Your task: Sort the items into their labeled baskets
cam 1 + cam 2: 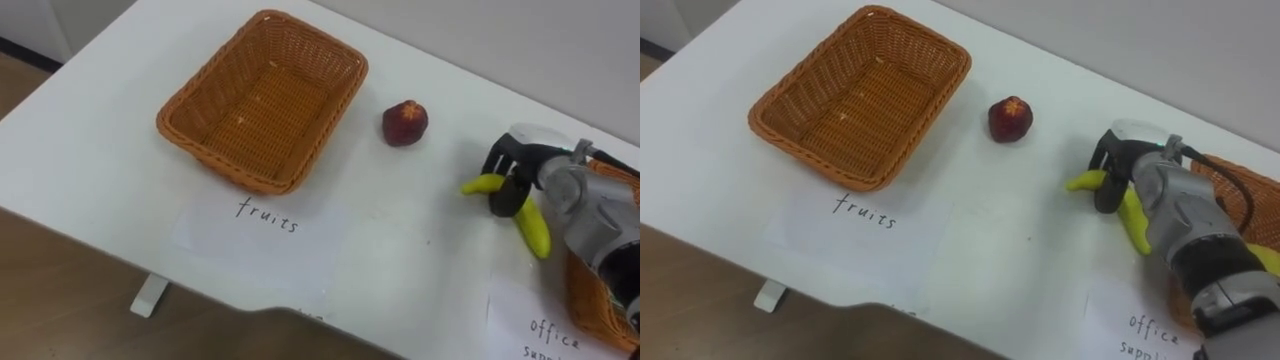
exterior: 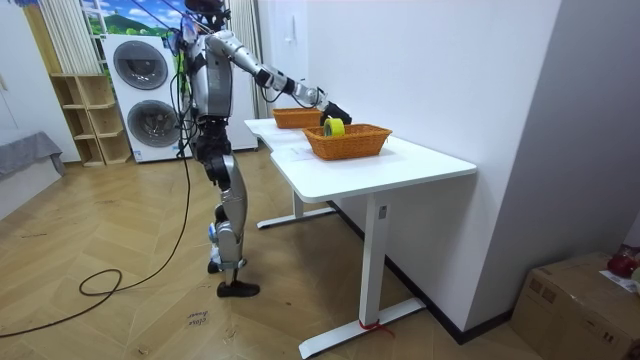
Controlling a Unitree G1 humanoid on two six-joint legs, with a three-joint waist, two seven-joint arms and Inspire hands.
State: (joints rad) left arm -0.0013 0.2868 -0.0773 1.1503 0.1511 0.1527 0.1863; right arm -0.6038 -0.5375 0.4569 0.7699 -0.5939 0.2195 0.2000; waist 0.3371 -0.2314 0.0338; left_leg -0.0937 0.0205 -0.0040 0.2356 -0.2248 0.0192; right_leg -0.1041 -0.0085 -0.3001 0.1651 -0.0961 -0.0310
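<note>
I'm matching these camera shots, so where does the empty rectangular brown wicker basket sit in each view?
Left eye view: the empty brown wicker basket lies upper centre-left on the white table.
Right eye view: upper left.
Room view: left of centre, behind the other wicker basket.
Shared landmark: the robot's right hand, shut on a yellow banana, right of the empty basket.
</note>
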